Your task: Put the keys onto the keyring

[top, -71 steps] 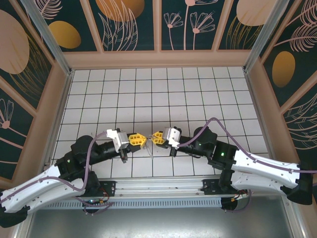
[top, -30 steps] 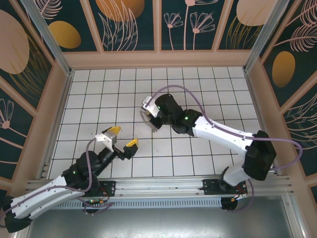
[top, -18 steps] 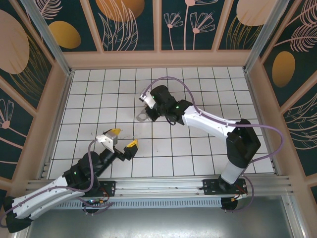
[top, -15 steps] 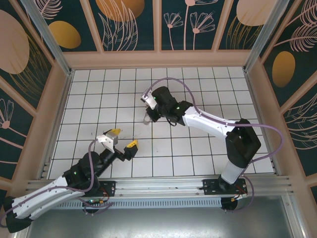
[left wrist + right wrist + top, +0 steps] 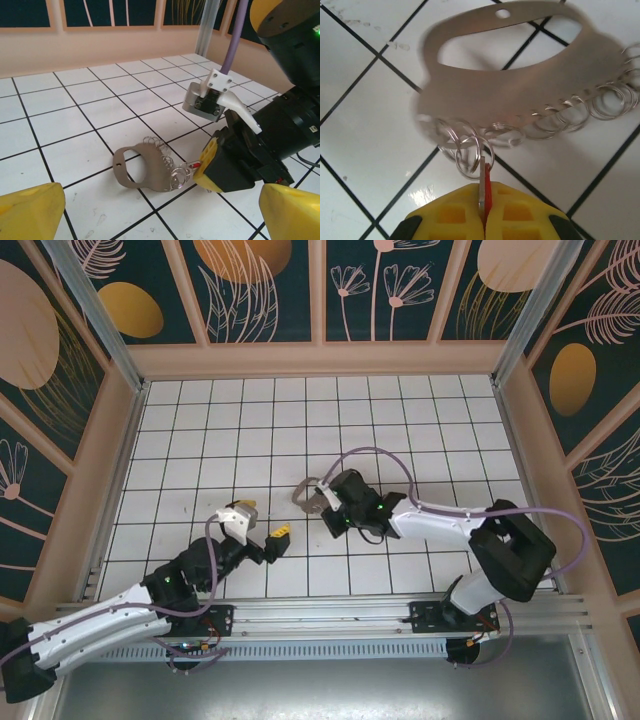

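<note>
The tiled desk point(image 5: 200, 430) is carrying the whole job near its middle, and the task is looking only partly done. The left jaws are hanging wide apart and empty near the work. The right jaws are reaching low and pinching shut on the red-headed key point(image 5: 484, 186). The keyring point(image 5: 142, 167) is hanging from the key just in front of them. The key's blade tip is overlapping one of the thin wire rings point(image 5: 470, 147) along the keyring's edge. It is threaded on, so setting the keyring down and letting go are probably remaining.
</note>
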You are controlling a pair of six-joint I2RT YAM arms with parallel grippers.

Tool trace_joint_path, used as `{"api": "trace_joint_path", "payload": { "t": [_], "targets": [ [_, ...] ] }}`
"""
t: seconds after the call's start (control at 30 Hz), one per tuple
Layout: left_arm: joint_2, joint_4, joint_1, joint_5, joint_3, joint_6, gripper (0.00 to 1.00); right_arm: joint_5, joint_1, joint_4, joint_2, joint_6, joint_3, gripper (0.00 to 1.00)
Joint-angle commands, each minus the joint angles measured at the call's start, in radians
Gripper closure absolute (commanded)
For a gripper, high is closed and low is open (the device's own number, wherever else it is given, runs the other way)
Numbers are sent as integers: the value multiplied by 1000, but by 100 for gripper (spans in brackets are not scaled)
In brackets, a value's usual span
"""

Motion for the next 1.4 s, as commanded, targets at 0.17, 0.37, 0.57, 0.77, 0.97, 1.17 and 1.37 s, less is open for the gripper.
{"api": "trace_joint_path", "payload": {
  "t": [0.17,0.37,0.57,0.77,0.97,1.17,1.37],
  "targets": [
    [20,69,0,30,47,15,1,13,-5,127,-91,153,-155,92],
    [21,58,1,27,59,12,2,12,-3,182,-133,204,-226,79],
    [74,51,0,-60,102,-28,1,25,16,168,-238,200,-209,59],
    [183,-53,34,-128,210,-7,1,140,20,139,-378,82,-144,2],
    [370,-59,164,-77,328,-4,1,288,-39,428,-531,-36,-259,1],
    [435,44,390,1,354,-34,1,258,-258,579,-666,-169,-363,1],
    [543,139,689,135,355,-73,1,5,-619,671,-626,-178,-437,1]
  ]
}}
